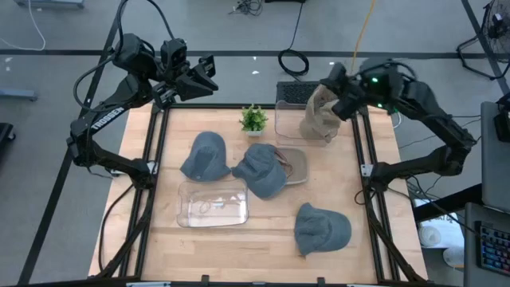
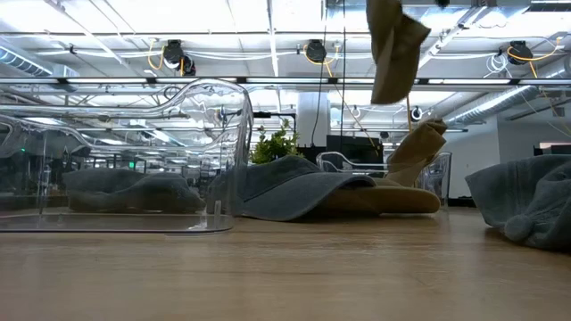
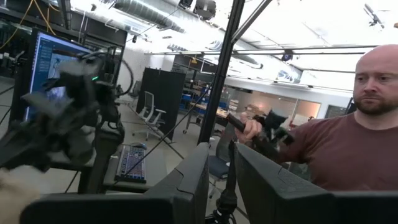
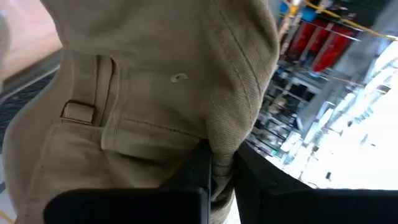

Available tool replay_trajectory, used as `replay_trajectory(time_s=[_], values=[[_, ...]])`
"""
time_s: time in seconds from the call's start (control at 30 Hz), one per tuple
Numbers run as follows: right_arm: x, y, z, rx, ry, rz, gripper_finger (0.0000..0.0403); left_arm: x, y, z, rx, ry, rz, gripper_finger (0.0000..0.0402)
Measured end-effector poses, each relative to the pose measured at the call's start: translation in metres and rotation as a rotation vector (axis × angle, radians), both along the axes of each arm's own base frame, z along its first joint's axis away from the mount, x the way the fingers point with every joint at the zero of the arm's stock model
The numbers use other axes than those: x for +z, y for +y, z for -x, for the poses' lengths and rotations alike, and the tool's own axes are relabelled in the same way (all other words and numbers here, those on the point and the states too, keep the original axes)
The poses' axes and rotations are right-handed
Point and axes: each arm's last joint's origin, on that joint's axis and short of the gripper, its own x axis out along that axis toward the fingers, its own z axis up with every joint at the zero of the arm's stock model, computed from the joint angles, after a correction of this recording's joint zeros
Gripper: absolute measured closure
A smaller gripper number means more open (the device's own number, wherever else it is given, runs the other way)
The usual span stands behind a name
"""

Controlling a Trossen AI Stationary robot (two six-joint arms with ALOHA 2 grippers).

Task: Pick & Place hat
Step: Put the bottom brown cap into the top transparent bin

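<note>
My right gripper (image 1: 333,97) is raised over the table's far right corner, shut on a tan hat (image 1: 320,108), which shows high in the low view (image 2: 397,45). Below it stands a clear bin (image 1: 291,126) with more tan cloth (image 2: 417,147) sticking up in it. Three grey hats lie on the table: one left of centre (image 1: 205,155), one at the centre (image 1: 263,169), one near the front right (image 1: 321,229). The centre one lies partly on another tan hat (image 1: 293,163). My left gripper (image 1: 203,76) waits, part open, raised beyond the far left corner. My right gripper pinches a bunched fold of the tan hat's crown (image 4: 224,146) between its two fingers (image 4: 202,165), near the back strap with its buckle (image 4: 78,111). The hat is lifted clear and hangs slack below the fingers, above the bin.
A clear shallow tray (image 1: 211,203) lies near the front left of the centre. A small green plant (image 1: 253,119) stands at the far middle. Black frame rails (image 1: 151,151) run along both table sides. A person (image 3: 348,149) stands at the table's front side.
</note>
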Motion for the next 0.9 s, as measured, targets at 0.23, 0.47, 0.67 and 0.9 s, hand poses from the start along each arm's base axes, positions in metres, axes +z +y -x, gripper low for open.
replay_trajectory(time_s=[0.23, 0.47, 0.67, 0.9], values=[[-0.047, -0.037, -0.013, 0.028, 0.068, 0.032, 0.0381, 0.0, 0.0, 0.0, -0.001, 0.002, 0.003, 0.0316], [-0.089, -0.056, -0.016, 0.044, 0.087, -0.02, 0.0381, 0.0, 0.0, 0.0, -0.003, 0.006, 0.008, 0.0316], [-0.111, -0.057, -0.02, 0.078, 0.096, -0.08, 0.0381, 0.0, 0.0, 0.0, -0.002, 0.006, 0.008, 0.0316], [-0.128, -0.049, -0.014, 0.07, 0.102, -0.127, 0.0381, 0.0, 0.0, 0.0, -0.002, 0.005, 0.007, 0.0316]])
